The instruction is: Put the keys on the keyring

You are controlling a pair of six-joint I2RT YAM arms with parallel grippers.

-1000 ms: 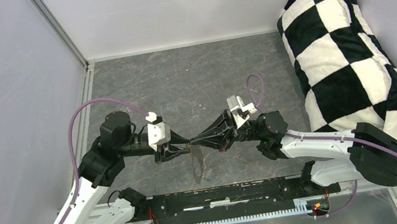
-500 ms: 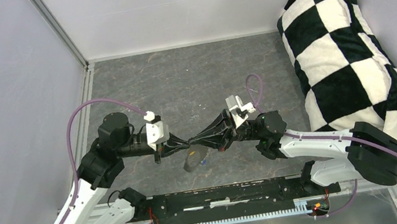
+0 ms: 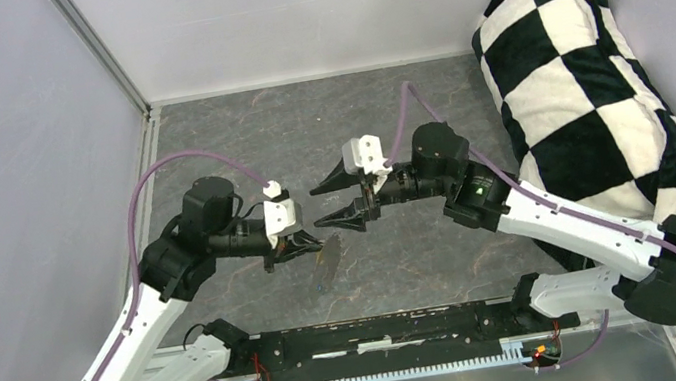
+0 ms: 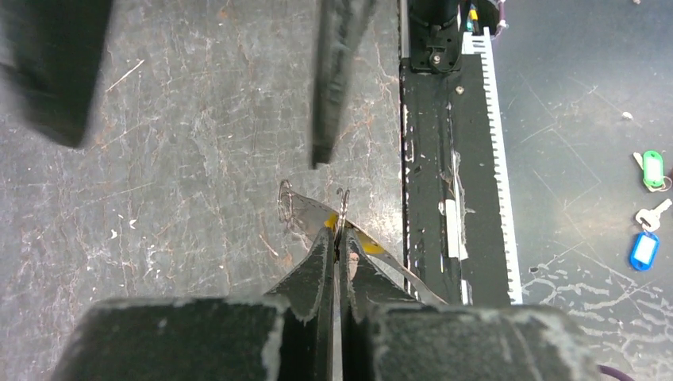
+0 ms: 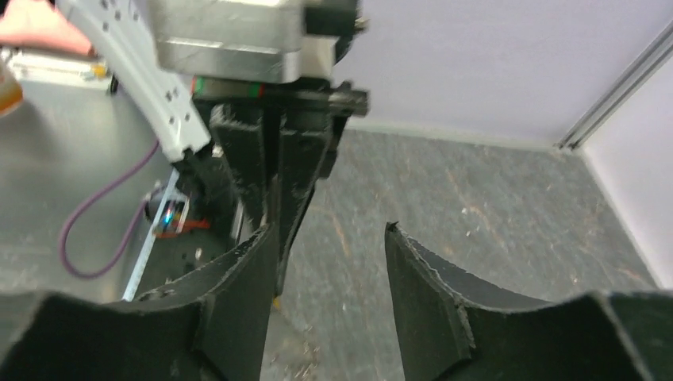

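Note:
My left gripper (image 3: 312, 246) is shut on the thin silver edge of the keyring (image 4: 342, 213). The keyring's grey-silver band (image 3: 329, 259) hangs from the fingertips well above the table. A yellow bit (image 4: 367, 243), apparently the brass key's head, shows against the band behind the left fingertips (image 4: 324, 242). The blue-tagged key is in view beyond the black rail. My right gripper (image 3: 318, 208) stands open, just right of the left one and apart from it, with nothing between its fingers (image 5: 252, 262). In the right wrist view the left gripper (image 5: 278, 159) stands straight ahead.
A black-and-white checkered pillow (image 3: 581, 83) lies along the right wall. The black rail (image 4: 432, 159) runs along the near table edge. Beyond it, on the metal surface, lie a green tag (image 4: 652, 168), a silver key (image 4: 655, 214) and a blue tag (image 4: 643, 250).
The right gripper has let go, opened and moved up and toward the far wall. The left gripper closed on the keyring and now holds it alone, the band swinging beneath.

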